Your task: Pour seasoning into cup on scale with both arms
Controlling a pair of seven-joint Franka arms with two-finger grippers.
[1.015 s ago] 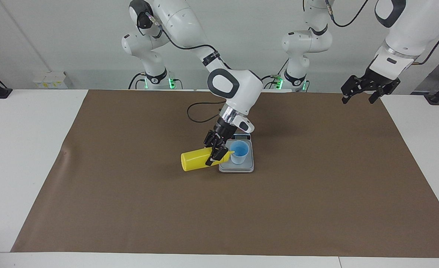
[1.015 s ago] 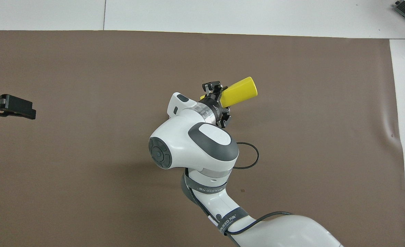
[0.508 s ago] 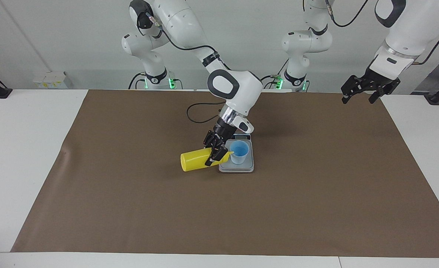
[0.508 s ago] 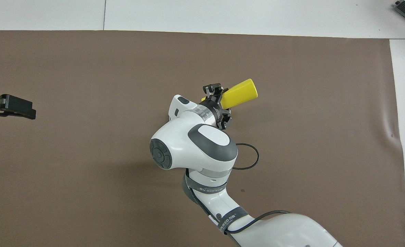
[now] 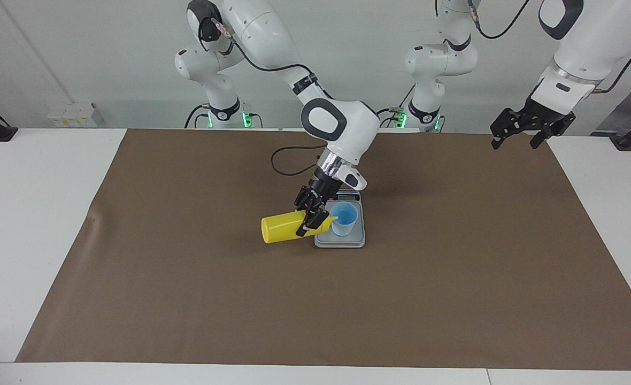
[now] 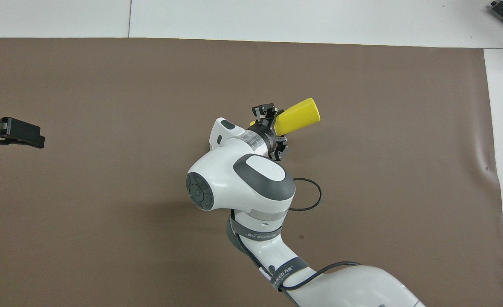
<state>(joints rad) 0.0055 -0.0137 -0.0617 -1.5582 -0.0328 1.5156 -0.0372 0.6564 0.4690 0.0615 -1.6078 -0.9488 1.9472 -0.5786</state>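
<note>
Pouring is the step in hand. A yellow plastic squeeze bottle with a pointed nozzle is held almost level in the air, its flat base toward nine o'clock in the facing view and its nozzle toward three o'clock, the tip at the rim of a small pale blue tapered cup with a brighter blue inside. The cup stands upright on a small flat silver-grey kitchen scale, near the middle of a brown paper mat that covers the white table.

The right gripper comes down from twelve o'clock and its black fingers are closed around the bottle near the neck. In the overhead view the right arm's wrist hides the cup and the scale; only the bottle's body shows, pointing toward two o'clock.

The left gripper waits in the air over the mat's edge at the left arm's end of the table, well apart from the scale, its fingers spread and holding nothing.

No seasoning can be seen leaving the nozzle. The next move likely calls for tipping the nozzle lower into the cup while keeping the tip inside the rim, without nudging the cup off the scale.
</note>
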